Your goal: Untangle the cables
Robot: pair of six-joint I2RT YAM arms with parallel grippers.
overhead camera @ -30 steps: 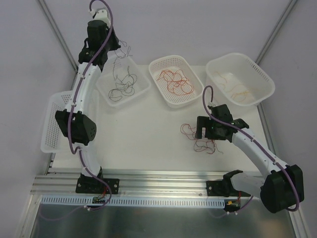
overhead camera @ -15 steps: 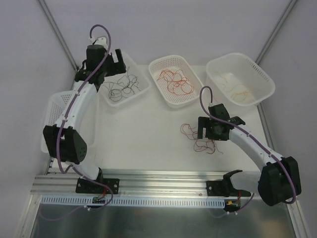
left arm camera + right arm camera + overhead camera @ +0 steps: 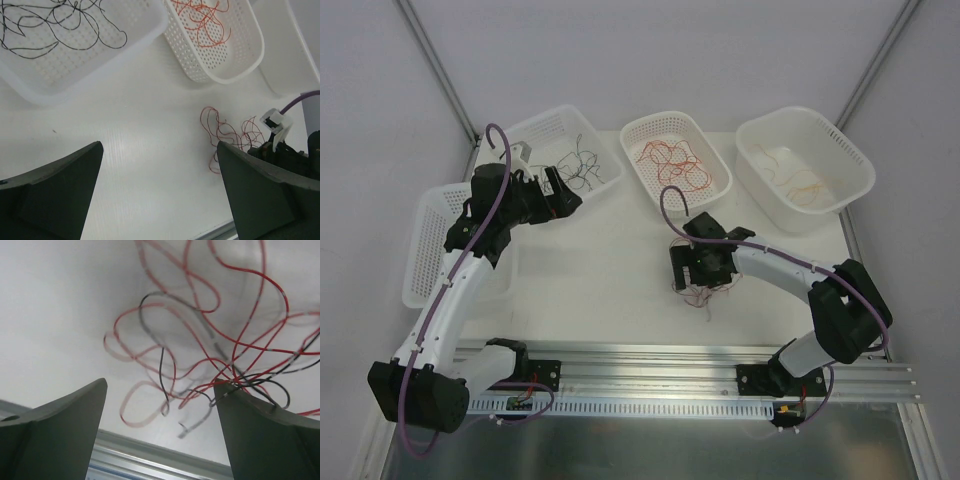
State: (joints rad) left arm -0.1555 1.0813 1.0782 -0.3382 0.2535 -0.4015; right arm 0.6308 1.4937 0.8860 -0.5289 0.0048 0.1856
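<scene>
While right end effector (image 3: 160,386) hangs spread over blurred cables (image 3: 223,361), left end effector (image 3: 160,146) spread too

Four baskets (image 3: 420,250) were counted, with cables (image 3: 675,165) seen in three. One loose tangle (image 3: 225,137) was noted near the red-cable basket (image 3: 678,207).

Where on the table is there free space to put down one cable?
The widest bare table lies between the left arm and the tangle of cables, in front of the black-cable basket. A smaller patch lies between the right arm and the orange-cable basket. Crowded under the right gripper.
</scene>
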